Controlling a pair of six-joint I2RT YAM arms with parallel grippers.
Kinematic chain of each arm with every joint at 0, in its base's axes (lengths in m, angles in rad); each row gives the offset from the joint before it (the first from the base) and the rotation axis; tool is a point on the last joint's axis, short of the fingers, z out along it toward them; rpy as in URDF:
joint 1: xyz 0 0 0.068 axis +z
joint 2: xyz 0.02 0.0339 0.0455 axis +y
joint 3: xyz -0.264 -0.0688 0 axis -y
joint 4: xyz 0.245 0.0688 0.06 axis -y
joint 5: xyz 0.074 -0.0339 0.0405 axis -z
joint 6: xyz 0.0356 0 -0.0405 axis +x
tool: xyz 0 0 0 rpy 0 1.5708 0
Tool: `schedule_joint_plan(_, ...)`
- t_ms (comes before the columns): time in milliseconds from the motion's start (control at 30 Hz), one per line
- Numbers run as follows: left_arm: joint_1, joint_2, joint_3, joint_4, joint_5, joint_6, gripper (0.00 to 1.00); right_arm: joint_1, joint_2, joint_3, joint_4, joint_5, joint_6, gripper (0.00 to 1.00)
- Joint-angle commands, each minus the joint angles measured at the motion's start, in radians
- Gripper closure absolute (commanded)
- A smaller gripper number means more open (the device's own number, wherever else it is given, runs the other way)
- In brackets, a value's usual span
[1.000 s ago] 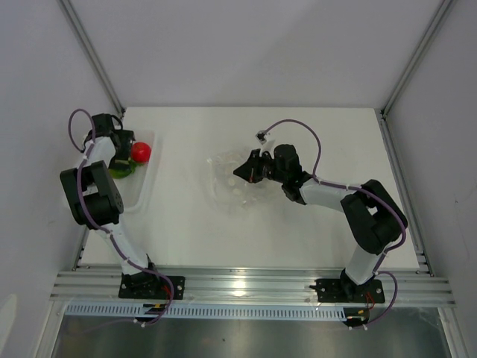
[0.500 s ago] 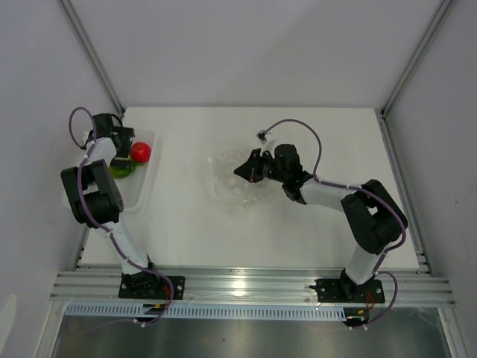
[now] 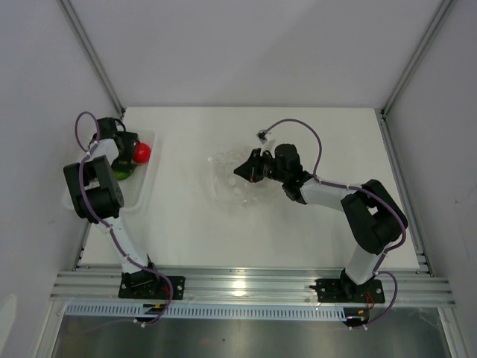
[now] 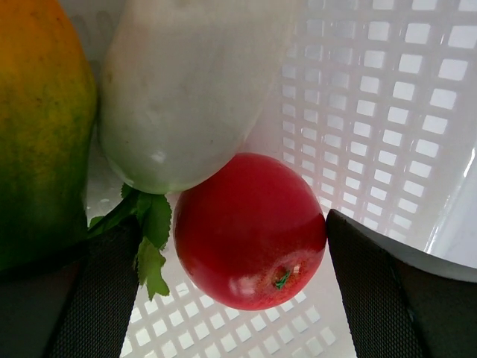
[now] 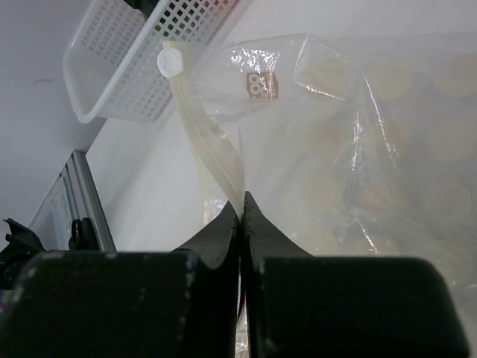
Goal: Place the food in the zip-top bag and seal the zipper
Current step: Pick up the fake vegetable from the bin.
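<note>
The food lies in a white perforated basket (image 3: 141,188) at the far left: a red tomato-like ball (image 4: 250,231), a white oblong piece (image 4: 186,89) and an orange-and-green piece (image 4: 41,134) with green leaves (image 4: 149,235). My left gripper (image 4: 250,298) is open, with one finger on each side of the red ball (image 3: 141,153). The clear zip-top bag (image 3: 227,185) lies mid-table. My right gripper (image 5: 242,203) is shut on the bag's zipper strip (image 5: 203,138) and holds that edge up. The bag (image 5: 358,149) spreads beyond it.
The basket (image 5: 127,67) stands at the table's left edge, close to the left wall. Aluminium rails run along the near edge (image 3: 246,282). White enclosure walls close in the back and both sides.
My left arm has shifted slightly over the basket, bringing its fingers around the red ball. The right arm and the bag have not moved.
</note>
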Motion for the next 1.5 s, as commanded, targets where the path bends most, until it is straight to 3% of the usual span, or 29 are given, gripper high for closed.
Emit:
schedule_joint_plan(0,-0.002,0.015,0.027,0.013,0.015,-0.011,0.01,-0.005,0.009,0.016,0.05,-0.009,-0.013,1.0)
schedule_joint_plan(300,-0.008,0.031,0.028,0.017,0.021,-0.021,0.02,-0.005,0.009,0.016,0.048,-0.009,-0.013,1.0)
schedule_joint_plan(633,-0.008,0.011,0.004,0.069,0.084,-0.027,0.24,-0.006,0.006,0.014,0.047,-0.011,-0.014,1.0)
schedule_joint_plan(933,-0.007,-0.069,-0.071,0.127,0.105,0.025,0.29,-0.006,0.007,0.013,0.047,-0.011,-0.013,1.0)
schedule_joint_plan(1033,-0.007,-0.106,-0.117,0.199,0.138,0.034,0.37,-0.008,0.008,0.013,0.048,-0.011,-0.011,1.0)
schedule_joint_plan(1267,-0.008,-0.245,-0.246,0.334,0.184,0.058,0.37,-0.006,0.012,0.013,0.053,-0.012,-0.008,1.0)
schedule_joint_plan(1467,0.001,-0.331,-0.253,0.285,0.155,0.111,0.37,-0.008,0.012,0.011,0.056,-0.011,-0.008,1.0)
